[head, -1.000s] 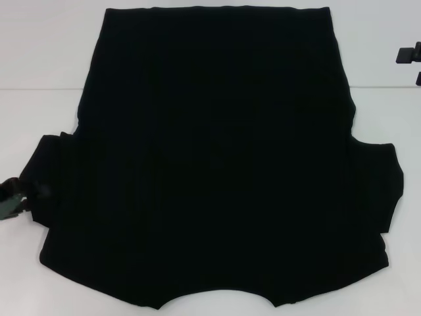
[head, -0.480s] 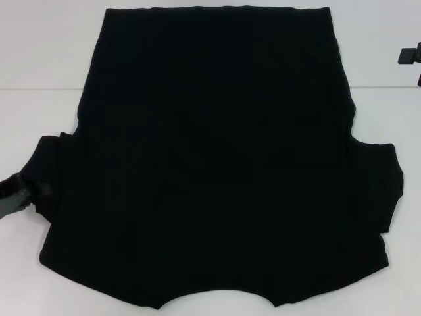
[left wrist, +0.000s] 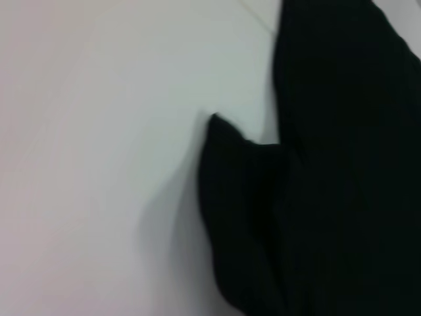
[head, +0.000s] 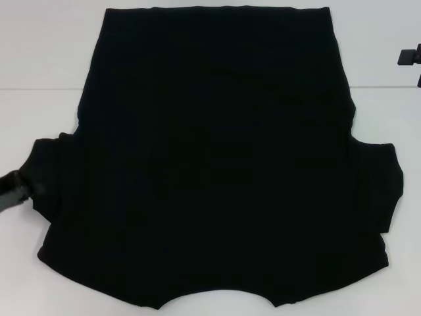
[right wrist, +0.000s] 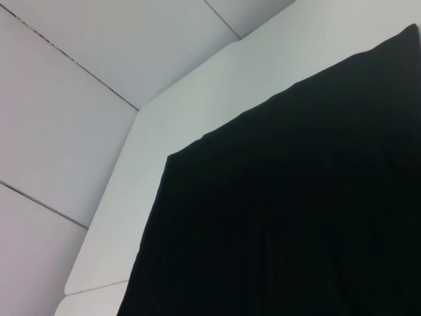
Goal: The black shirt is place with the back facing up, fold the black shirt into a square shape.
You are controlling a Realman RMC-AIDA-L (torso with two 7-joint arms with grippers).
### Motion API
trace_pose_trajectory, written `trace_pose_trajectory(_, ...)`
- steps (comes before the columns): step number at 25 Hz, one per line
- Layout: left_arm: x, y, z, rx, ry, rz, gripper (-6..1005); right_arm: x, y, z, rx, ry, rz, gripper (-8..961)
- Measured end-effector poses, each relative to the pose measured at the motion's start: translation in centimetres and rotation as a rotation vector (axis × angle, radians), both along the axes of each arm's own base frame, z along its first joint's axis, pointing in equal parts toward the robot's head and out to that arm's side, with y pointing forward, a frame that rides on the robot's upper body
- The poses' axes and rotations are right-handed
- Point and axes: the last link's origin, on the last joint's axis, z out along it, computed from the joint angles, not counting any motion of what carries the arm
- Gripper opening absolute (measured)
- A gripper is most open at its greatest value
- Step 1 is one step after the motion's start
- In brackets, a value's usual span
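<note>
We see the soft plain black fabric shirt (head: 217,158) spread flat; at nine o'clock the left gripper (head: 14,191) touches its sleeve; the fingers are together.

no legible text anywhere

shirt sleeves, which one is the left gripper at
The sleeve on the robot's left of the black shirt: the left gripper sits at its outer edge, while the opposite sleeve has no gripper nearby.
</note>
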Motion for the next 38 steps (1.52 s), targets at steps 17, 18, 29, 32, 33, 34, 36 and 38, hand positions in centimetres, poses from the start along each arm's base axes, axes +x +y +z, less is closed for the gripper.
trace_pose_trajectory(17,1.9,2.8,5.9,-0.048,0.233,-0.065,6,-0.1,0.0,0.0,-0.003,-0.002,0.003,945)
trace_pose_trajectory(18,2.5,3.3,6.2,-0.057,0.250,-0.086,6,-0.1,0.0,0.0,-0.003,-0.002,0.003,945)
trace_pose_trajectory(29,7.5,5.3,5.2,-0.246,0.460,-0.299,9,-0.1,0.0,0.0,-0.004,-0.003,0.005,945)
trace_pose_trajectory(32,9.0,5.7,3.7,-0.316,0.575,-0.414,10,0.0,0.0,-0.1,-0.004,-0.004,0.004,945)
trace_pose_trajectory(33,9.5,5.7,3.2,-0.328,0.603,-0.461,10,0.0,0.0,-0.1,-0.004,-0.003,0.004,945)
trace_pose_trajectory(34,10.1,5.8,2.5,-0.335,0.630,-0.520,10,0.0,0.0,-0.1,-0.004,-0.003,0.004,945)
trace_pose_trajectory(36,10.9,5.7,1.7,-0.342,0.671,-0.619,11,0.0,0.0,-0.1,-0.005,-0.003,0.004,945)
trace_pose_trajectory(38,11.6,5.5,1.0,-0.338,0.710,-0.712,11,0.0,-0.1,-0.1,-0.005,-0.003,0.002,945)
